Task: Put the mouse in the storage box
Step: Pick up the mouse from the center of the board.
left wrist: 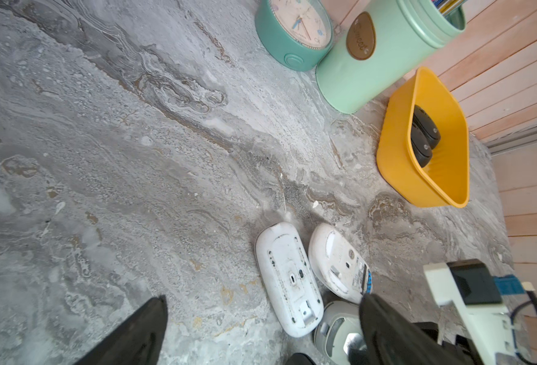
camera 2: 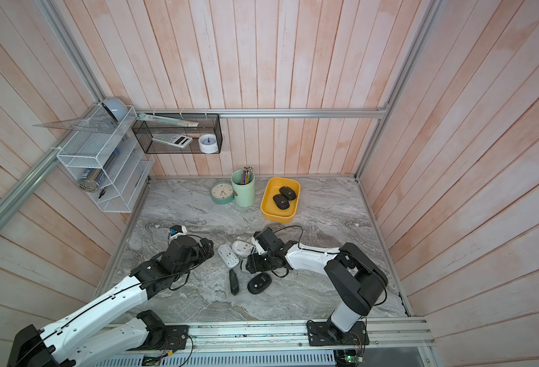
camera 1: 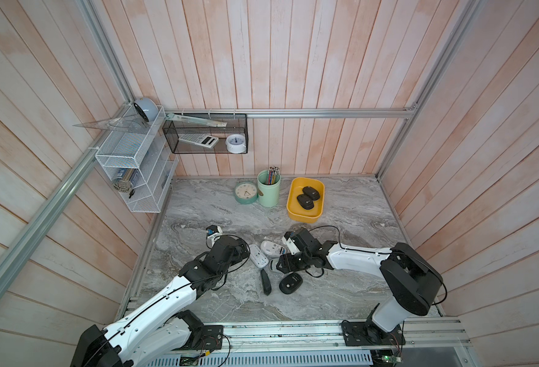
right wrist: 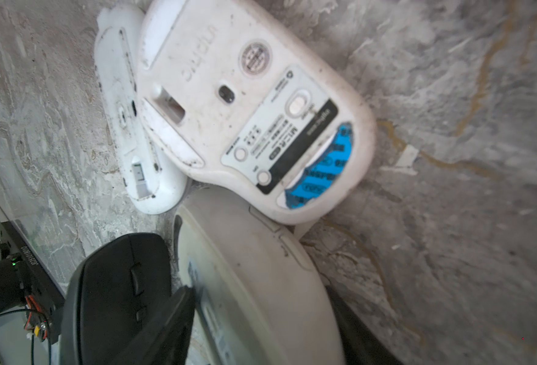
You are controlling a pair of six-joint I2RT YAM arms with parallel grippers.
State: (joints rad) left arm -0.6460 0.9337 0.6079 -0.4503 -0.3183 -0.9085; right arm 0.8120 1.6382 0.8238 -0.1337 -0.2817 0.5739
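Observation:
The yellow storage box [camera 1: 306, 215] [camera 2: 277, 216] [left wrist: 397, 164] stands at the back of the marble table with two black mice [camera 1: 308, 197] inside. Near the table's middle, my right gripper [camera 1: 277, 265] [camera 2: 249, 265] [right wrist: 259, 287] is closing on a cream-white mouse [right wrist: 261, 252] [left wrist: 336, 325] lying on the table, one finger against each of its sides. Touching that mouse lie two white mice, undersides up [camera 1: 258, 255] [camera 1: 271, 248]. My left gripper [camera 1: 245, 251] [left wrist: 264, 298] hangs open just left of them, holding nothing.
A black mouse [camera 1: 290, 283] and a black mouse on its side [camera 1: 265, 282] lie just in front of the right gripper. A teal clock [camera 1: 246, 192] and a green pencil cup [camera 1: 269, 190] stand left of the box. A white wire rack [camera 1: 135, 165] and a black mesh basket [camera 1: 204, 133] hang on the walls.

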